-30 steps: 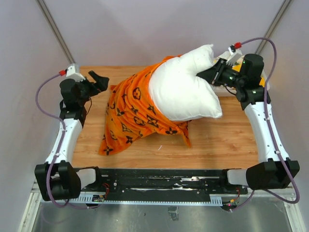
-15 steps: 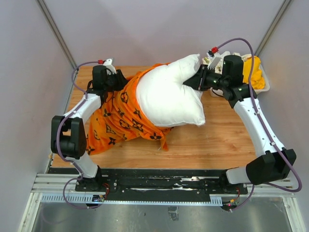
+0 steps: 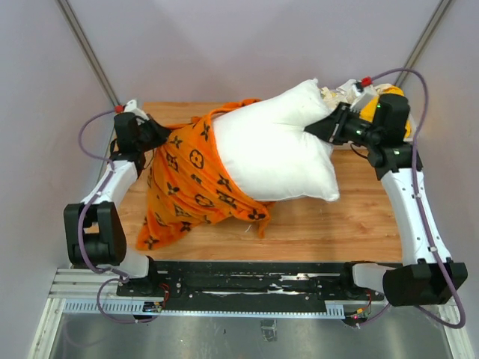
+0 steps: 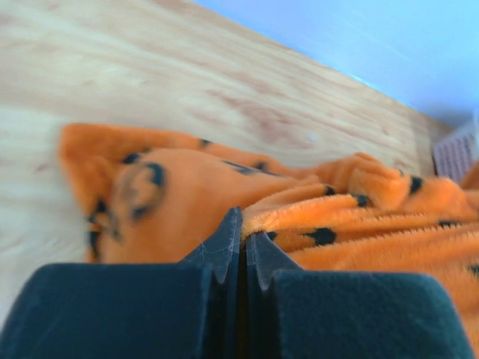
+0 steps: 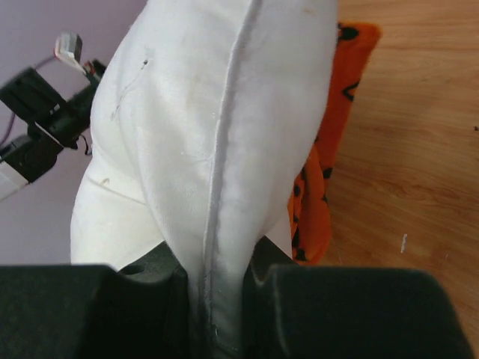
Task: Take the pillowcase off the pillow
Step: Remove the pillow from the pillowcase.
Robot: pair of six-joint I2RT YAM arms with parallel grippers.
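Observation:
The plump white pillow (image 3: 277, 153) is held up over the middle of the table, its left end still inside the orange pillowcase (image 3: 191, 183) with black motifs. My right gripper (image 3: 330, 129) is shut on the pillow's right edge; in the right wrist view the seam of the pillow (image 5: 224, 134) runs down between the jaws of that gripper (image 5: 221, 280). At the back left my left gripper (image 3: 153, 136) is shut on the pillowcase's far edge. In the left wrist view the left gripper (image 4: 243, 241) has its tips pressed together, with the plush pillowcase (image 4: 352, 217) bunched at them.
A white bin (image 3: 410, 136) at the back right corner holds a yellow cloth (image 3: 391, 97) and a pale printed cloth (image 3: 340, 91). Bare wooden tabletop (image 3: 337, 224) lies in front of the pillow. The purple walls stand close on both sides.
The left gripper went from open to shut on the pillowcase and pulled back to the left. The right gripper carried the pillow to the right, baring more white.

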